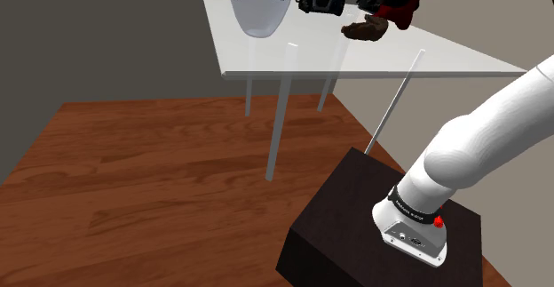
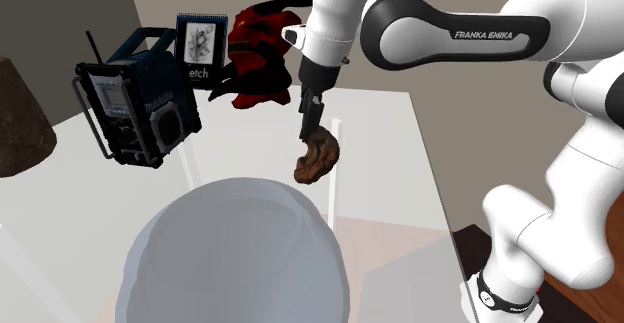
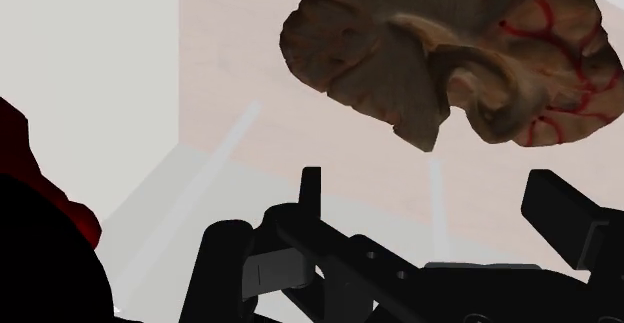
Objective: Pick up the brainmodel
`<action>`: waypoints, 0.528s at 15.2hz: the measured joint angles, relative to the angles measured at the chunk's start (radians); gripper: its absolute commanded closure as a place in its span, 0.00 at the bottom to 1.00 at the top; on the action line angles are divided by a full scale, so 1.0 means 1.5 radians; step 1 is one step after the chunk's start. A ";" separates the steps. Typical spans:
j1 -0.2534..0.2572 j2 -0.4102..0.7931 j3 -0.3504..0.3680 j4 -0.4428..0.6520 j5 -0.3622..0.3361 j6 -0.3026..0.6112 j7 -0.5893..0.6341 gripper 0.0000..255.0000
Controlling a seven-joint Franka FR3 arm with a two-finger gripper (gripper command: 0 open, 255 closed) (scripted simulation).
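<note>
Brown brainmodel (image 3: 440, 61) | end effector (image 3: 428, 179) parted — arm (image 2: 440, 26) reads "FRANKA EMIKA"

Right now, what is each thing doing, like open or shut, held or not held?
tool: open, fingers apart, brain just beyond them
brain model: lying on the table, not held
radio: standing on the table, untouched
grey bowl: standing on the table

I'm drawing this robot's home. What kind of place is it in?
Probably a room in a house: it has a wooden floor, a plain wall, and a white table with a radio on it.
</note>
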 measured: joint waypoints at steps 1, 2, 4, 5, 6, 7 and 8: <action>-0.001 -0.001 -0.001 -0.008 -0.001 0.008 0.001 0.00; -0.001 -0.003 0.000 -0.018 -0.003 0.015 0.004 0.00; -0.002 -0.007 -0.001 -0.039 -0.006 0.032 0.008 0.00; -0.003 -0.010 -0.001 -0.050 -0.007 0.041 0.009 0.00; -0.003 -0.010 -0.002 -0.060 -0.008 0.050 0.010 0.00; -0.003 -0.011 -0.002 -0.064 -0.009 0.053 0.011 1.00; -0.003 -0.012 -0.003 -0.066 -0.009 0.055 0.011 1.00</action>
